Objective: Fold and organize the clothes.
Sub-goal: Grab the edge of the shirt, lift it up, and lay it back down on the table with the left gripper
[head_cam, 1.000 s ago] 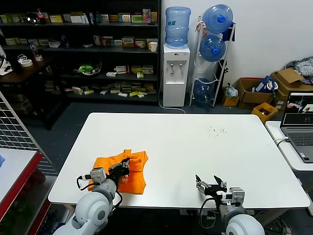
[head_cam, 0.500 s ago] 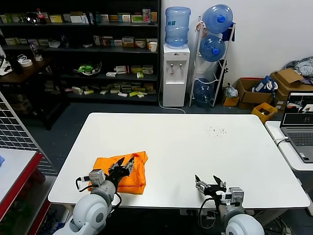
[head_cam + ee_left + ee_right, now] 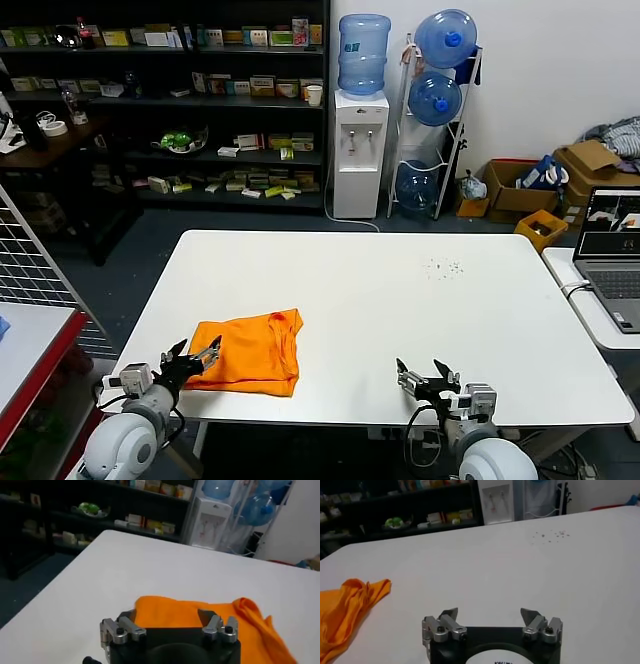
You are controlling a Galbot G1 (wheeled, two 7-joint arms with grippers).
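Left gripper (image 3: 192, 358) sits at the table's near-left corner, jaws spread wide and holding nothing, one tip over the shirt's (image 3: 248, 352) left edge. From that gripper the shirt lies toward 2 o'clock in the head view, close enough that a short reach would meet cloth again. In the left wrist view the orange cloth (image 3: 200, 620) shows straight ahead between the open fingers (image 3: 212, 622).

Folded into a rough rectangle, the shirt has its long axis running 9 to 3 across the table (image 3: 420, 300), with a bunched collar corner at its far right end and a doubled edge along the near side. It rests only a little inside the near rim, and its left end is near the left rim.

Right gripper (image 3: 428, 380) waits at the near edge toward 5 o'clock, also wide and empty, well apart from the shirt, which lies at its 9 o'clock. The left arm is clearly the nearer one for any further tidying.

Bare table opens from the shirt toward 12 and 3 o'clock, giving room to slide or fold that way. Toward 9 and 6 o'clock the rims are near, so a pull in those directions could, I judge, drag cloth over the edge.
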